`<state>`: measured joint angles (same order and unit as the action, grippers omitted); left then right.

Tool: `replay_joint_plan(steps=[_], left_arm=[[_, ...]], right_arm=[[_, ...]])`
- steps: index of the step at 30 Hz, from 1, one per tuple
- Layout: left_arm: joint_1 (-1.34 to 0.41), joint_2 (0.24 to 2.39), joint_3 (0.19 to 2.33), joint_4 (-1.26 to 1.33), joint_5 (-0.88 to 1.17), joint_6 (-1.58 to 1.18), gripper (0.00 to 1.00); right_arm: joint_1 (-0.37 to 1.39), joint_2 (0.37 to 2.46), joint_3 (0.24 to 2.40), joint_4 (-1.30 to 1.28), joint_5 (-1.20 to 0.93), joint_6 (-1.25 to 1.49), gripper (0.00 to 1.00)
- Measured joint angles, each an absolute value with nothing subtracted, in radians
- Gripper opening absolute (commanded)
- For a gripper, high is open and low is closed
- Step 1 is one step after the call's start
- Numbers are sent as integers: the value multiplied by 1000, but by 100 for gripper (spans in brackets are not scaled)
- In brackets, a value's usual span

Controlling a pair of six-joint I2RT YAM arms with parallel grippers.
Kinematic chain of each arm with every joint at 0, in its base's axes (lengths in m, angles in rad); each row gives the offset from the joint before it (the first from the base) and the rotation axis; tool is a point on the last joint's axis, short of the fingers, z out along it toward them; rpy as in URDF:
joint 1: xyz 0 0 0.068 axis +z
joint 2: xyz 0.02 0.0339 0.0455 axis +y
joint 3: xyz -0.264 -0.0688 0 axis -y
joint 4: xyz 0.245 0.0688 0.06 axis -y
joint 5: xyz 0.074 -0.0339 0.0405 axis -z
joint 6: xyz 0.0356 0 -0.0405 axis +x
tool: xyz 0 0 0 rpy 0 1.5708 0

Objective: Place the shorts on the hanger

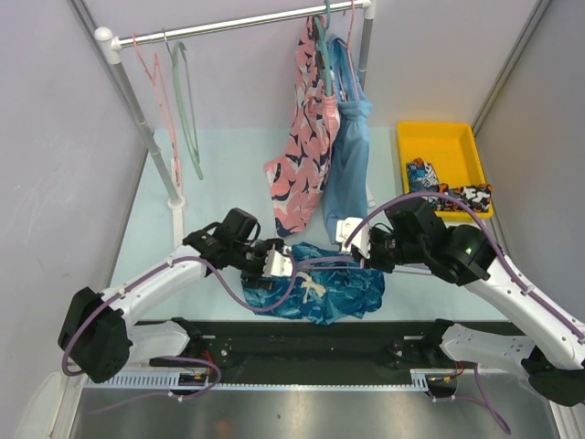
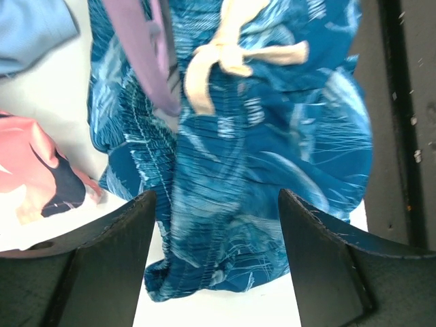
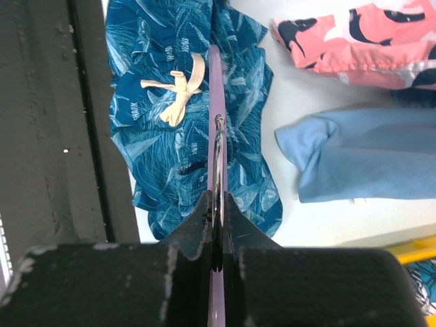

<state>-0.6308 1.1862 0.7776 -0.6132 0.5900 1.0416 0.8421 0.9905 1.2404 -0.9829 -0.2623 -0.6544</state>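
One pair of blue leaf-print shorts (image 1: pixel 334 293) lies crumpled at the near edge of the pale desk (image 1: pixel 228 165), its hem lapping onto the black strip (image 1: pixel 302 338) in front. Its white drawstring (image 3: pixel 178 92) faces up. A single lilac hanger (image 3: pixel 213 95), seen edge-on, runs across the middle of the shorts. The right gripper (image 3: pixel 216 204) has its fingers pinched tight on the hanger by the hook wire. The left gripper (image 2: pixel 214 238) hangs over the other end of the shorts with fingers spread wide and nothing between them. Two garments, one pink patterned (image 1: pixel 306 137) and one light blue (image 1: pixel 347 155), hang from the rail (image 1: pixel 238 23), their hems just behind the shorts. Two bare hangers, pink (image 1: pixel 151 73) and green (image 1: pixel 189 110), hang near the rail's left post. Bare desk shows left of the shorts, and a yellow tray (image 1: pixel 402 151) sits rear right.
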Motion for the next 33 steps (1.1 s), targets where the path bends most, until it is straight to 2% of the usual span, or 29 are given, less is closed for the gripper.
replay_joint_plan(steps=[6,13,15,21,23,24,27,30,33], left_arm=[[-631,1197,758,-607,570,1077,76],[-631,1137,731,-654,572,1138,60],[-631,1110,726,-668,572,1157,59],[-633,1026,665,-705,557,1221,66],[-634,1017,649,-711,550,1230,65],[-634,1015,644,-713,547,1232,63],[-635,1013,631,-713,538,1237,44],[-637,1014,628,-714,524,1242,36],[-637,1014,628,-717,523,1241,34]], right_arm=[[842,964,1240,-1005,-352,-656,0],[842,946,1240,-1020,-428,-655,0],[842,946,1240,-1020,-439,-654,0],[842,954,1240,-1020,-447,-653,0],[842,958,1240,-1019,-446,-648,0],[842,959,1240,-1020,-446,-646,0],[842,959,1240,-1018,-440,-636,0],[842,960,1240,-994,-403,-594,0],[842,967,1240,-951,-362,-548,0]])
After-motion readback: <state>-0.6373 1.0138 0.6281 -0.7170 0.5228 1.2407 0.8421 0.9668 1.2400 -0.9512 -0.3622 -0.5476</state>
